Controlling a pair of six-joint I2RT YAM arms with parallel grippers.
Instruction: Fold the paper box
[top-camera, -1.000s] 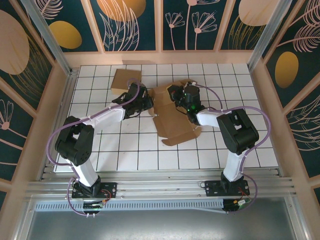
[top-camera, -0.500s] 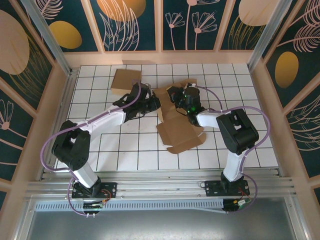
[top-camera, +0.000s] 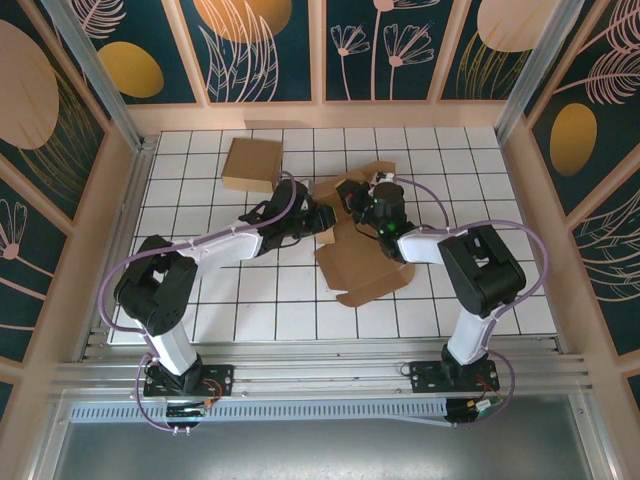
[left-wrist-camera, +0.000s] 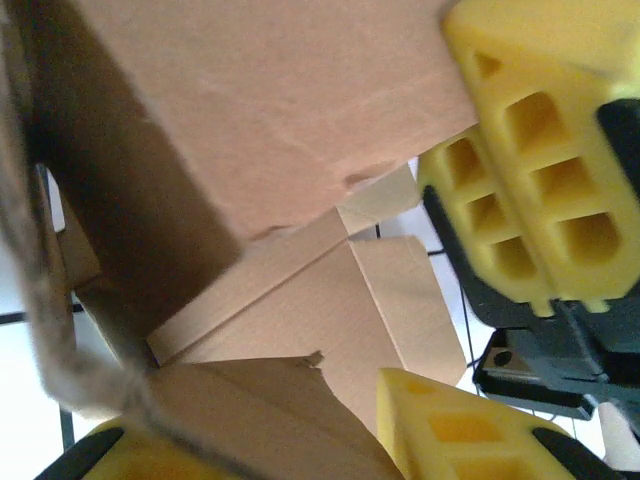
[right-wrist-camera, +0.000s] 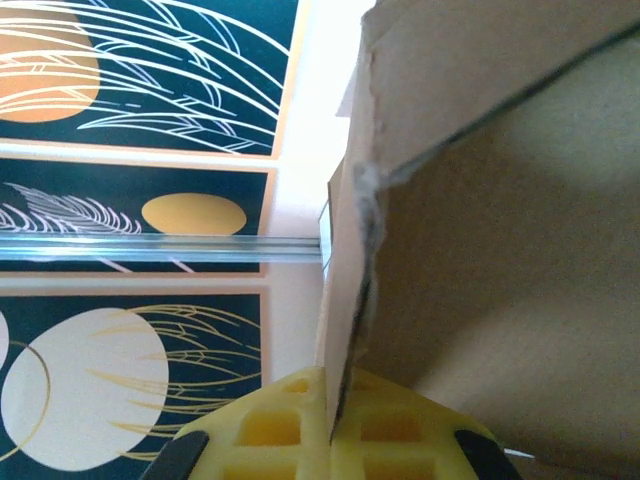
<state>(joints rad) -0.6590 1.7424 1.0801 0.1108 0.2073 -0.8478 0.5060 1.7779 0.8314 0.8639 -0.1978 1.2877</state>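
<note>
Out in the middle of the counter (top-camera: 250, 290), the paper box (top-camera: 362, 262) is lying half-opened, with flaps sticking up along its far side. The right pincer (top-camera: 352, 195) is pinching a raised flap edge between its yellow fingers (right-wrist-camera: 290, 425). The left pincer (top-camera: 322, 212) is sitting at the box's left side, jaws standing apart by another flap. A folded box (top-camera: 251, 164) is resting well apart, far left.
</note>
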